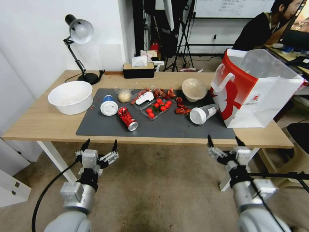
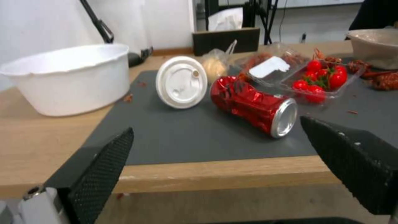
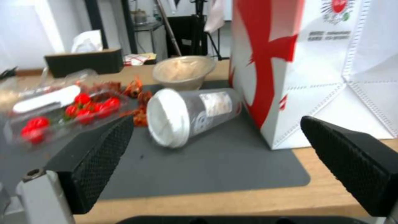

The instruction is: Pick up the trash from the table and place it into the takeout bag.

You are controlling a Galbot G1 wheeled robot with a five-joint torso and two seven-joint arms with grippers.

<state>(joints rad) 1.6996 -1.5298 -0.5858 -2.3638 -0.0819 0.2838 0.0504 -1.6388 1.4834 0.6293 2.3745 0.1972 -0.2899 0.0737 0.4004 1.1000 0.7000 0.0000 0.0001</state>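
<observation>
I held both the left gripper [image 1: 99,145] and right gripper [image 1: 224,140], jaws spread and empty, just short of the table [image 1: 38,124], level with the lower part of the takeout bag [image 1: 257,96].

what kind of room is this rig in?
Likely an office or lab: a long light-wood table holding a black desk lamp, black tripod stands behind, a wall whiteboard.

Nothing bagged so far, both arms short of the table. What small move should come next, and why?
Probably advance the right end effector, open and empty, toward the clear cup. It lies on its side nearest that arm and beside the takeout bag.
</observation>
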